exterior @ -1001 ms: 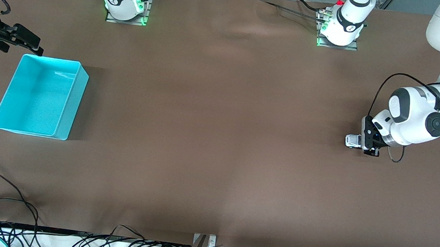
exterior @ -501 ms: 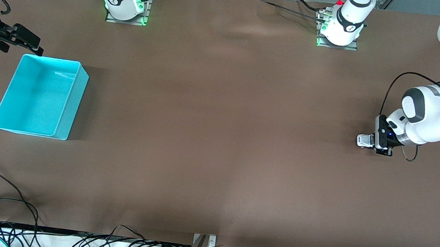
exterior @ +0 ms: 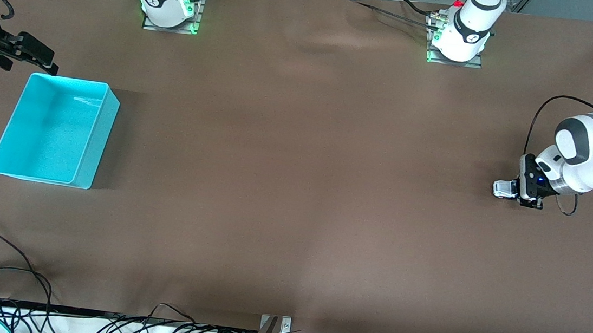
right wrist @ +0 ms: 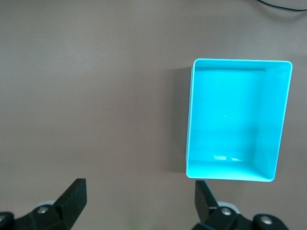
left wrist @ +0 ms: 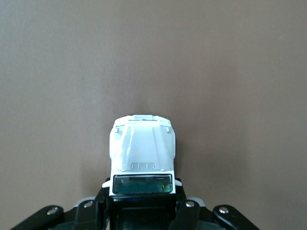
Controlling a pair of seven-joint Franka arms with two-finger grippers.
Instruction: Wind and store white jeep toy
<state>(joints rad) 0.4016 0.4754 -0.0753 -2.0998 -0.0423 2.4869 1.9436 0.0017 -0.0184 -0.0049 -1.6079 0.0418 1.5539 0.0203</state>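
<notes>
At left arm's end of brown tabletop (exterior: 294, 188): left gripper (exterior: 512, 190) jaws clamp tiny boxy white jeep toy (exterior: 503, 188), nose pointing toward distant turquoise plastic bin (exterior: 55, 129); right gripper (exterior: 35, 57) beside bin, jaws wide, waiting.

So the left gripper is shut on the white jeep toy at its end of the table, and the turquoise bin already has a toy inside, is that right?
Not quite: the turquoise bin is empty, as the right wrist view shows. The rest holds: the left gripper is shut on the white jeep toy at its end of the table.
</notes>
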